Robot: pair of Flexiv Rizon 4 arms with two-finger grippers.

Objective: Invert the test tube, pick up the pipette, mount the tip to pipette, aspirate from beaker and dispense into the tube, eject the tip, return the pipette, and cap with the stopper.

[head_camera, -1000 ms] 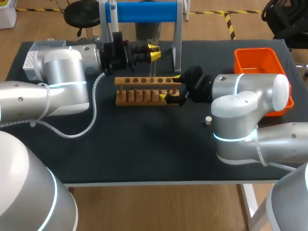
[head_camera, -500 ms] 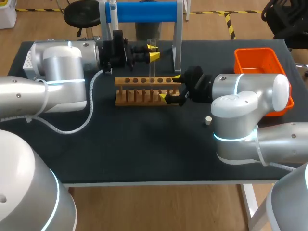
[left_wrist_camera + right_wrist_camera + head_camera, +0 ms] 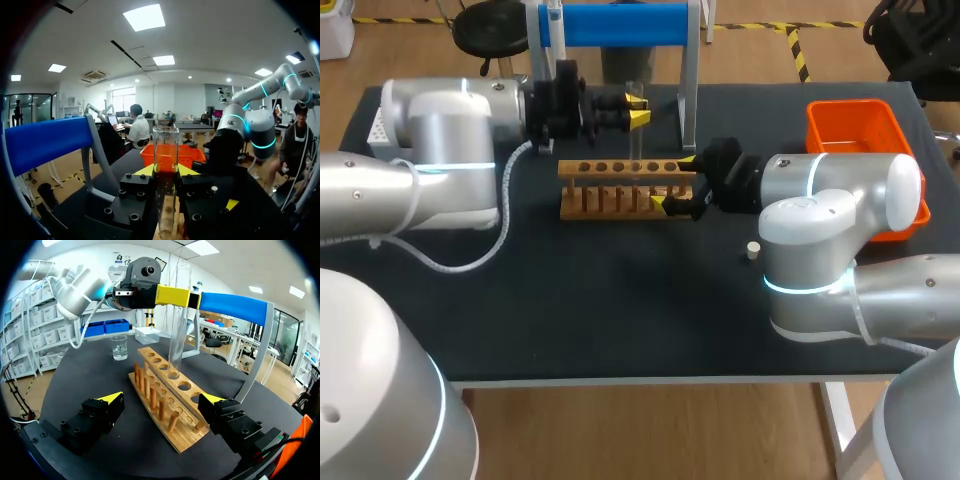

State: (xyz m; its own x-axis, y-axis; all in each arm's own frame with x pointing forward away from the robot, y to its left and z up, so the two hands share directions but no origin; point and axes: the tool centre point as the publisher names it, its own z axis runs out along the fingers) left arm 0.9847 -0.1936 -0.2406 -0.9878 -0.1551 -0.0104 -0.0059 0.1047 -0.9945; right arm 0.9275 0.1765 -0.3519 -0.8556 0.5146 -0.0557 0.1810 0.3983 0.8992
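Left gripper [image 3: 638, 110] clamps the upright test tube [image 3: 179, 315] at a rack [image 3: 620, 185] hole. Beaker [image 3: 119, 347] shows only from the right wrist. Right gripper [image 3: 161, 399] is wide open, astride the rack end. Left arm's elbow has drawn back slightly.

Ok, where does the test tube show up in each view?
Head view: test tube upright in the left gripper, over the wooden rack.
Left wrist view: test tube dead ahead, held in the left gripper.
Right wrist view: test tube ahead of the right gripper, over the rack.
Shared landmark: the blue bar.
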